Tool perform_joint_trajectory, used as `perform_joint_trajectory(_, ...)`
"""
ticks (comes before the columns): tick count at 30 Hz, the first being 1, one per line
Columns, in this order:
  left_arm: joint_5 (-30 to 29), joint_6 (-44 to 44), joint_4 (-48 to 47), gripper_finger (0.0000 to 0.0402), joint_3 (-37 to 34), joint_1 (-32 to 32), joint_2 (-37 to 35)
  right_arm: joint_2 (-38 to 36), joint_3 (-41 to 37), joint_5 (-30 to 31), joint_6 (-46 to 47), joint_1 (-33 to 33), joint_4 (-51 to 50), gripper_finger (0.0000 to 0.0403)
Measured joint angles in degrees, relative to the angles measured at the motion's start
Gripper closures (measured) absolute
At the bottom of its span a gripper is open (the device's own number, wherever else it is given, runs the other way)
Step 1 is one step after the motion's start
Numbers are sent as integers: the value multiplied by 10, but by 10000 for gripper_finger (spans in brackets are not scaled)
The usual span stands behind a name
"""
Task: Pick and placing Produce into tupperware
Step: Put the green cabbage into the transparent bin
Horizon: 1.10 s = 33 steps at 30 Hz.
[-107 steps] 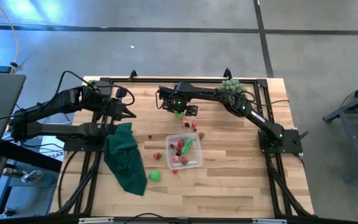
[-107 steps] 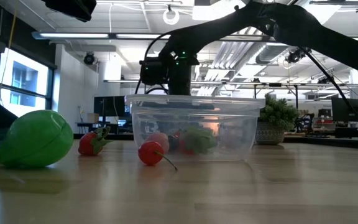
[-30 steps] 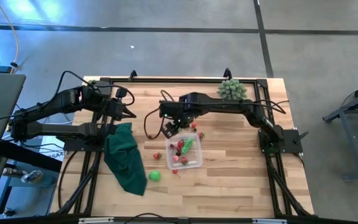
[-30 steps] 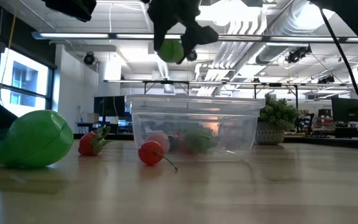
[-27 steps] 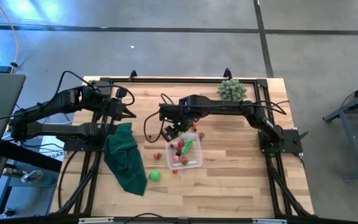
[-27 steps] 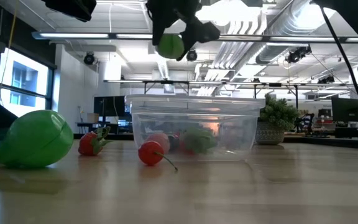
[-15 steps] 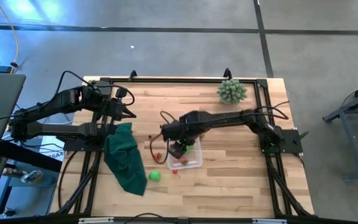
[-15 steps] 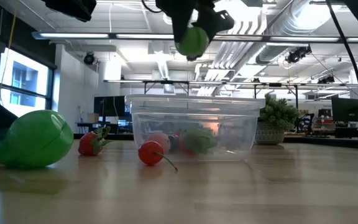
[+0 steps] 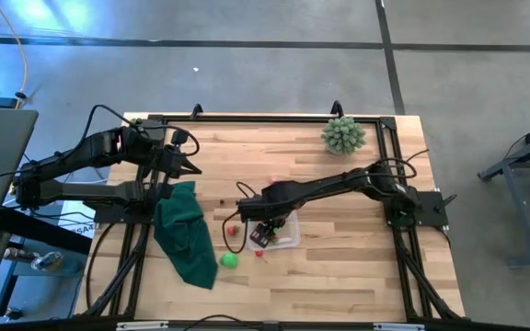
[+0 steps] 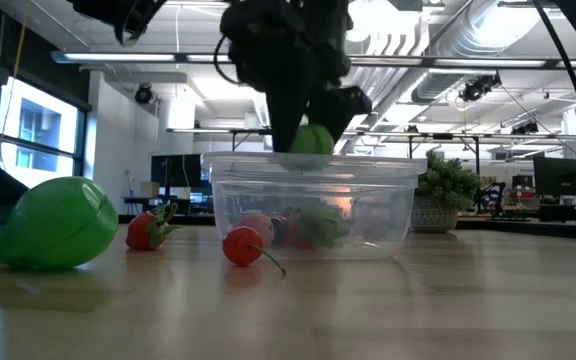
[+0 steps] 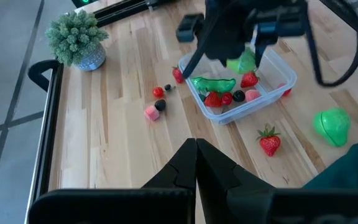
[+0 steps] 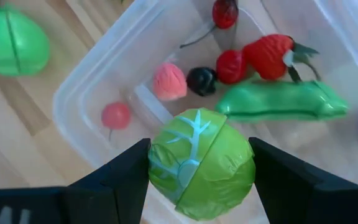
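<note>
My right gripper hangs over the clear tupperware, shut on a round light-green produce piece that sits just above the rim. Inside the tupperware lie a green pod, a strawberry and small red, pink and dark pieces. On the table outside rest a bright green round piece, a strawberry and small pieces. My left gripper waits shut at the far left, holding nothing. My right gripper pinches the round green piece between its two fingers, one on each opposite side. The fingers come from above and point down. The piece is lifted clear, over the tupperware's near-left part and a little above its rim.
A dark green cloth lies at the table's left, beside the green round piece. A pale green spiky plant stands at the far right corner. Bare wood shows right of and in front of the tupperware.
My right gripper has carried the green piece toward the table's near edge and upward, from beyond the tupperware's far-left corner to just above its rim, rolling somewhat as it went. Its grip closed on the piece first. The tupperware and loose produce have not moved.
</note>
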Motion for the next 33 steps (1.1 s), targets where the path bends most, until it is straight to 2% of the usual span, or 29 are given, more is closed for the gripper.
perform_joint_trajectory(12,0,0,0,401,0,0,0,-2,-73,-37,-1,-20,112,171)
perform_joint_trajectory(18,0,0,0,401,0,0,0,-2,-77,-40,-4,-23,121,170)
perform_joint_trajectory(26,0,0,0,401,0,0,0,-2,-77,-38,-25,-23,121,135)
perform_joint_trajectory(33,0,0,0,401,0,0,0,-2,-77,-41,-41,-23,115,120)
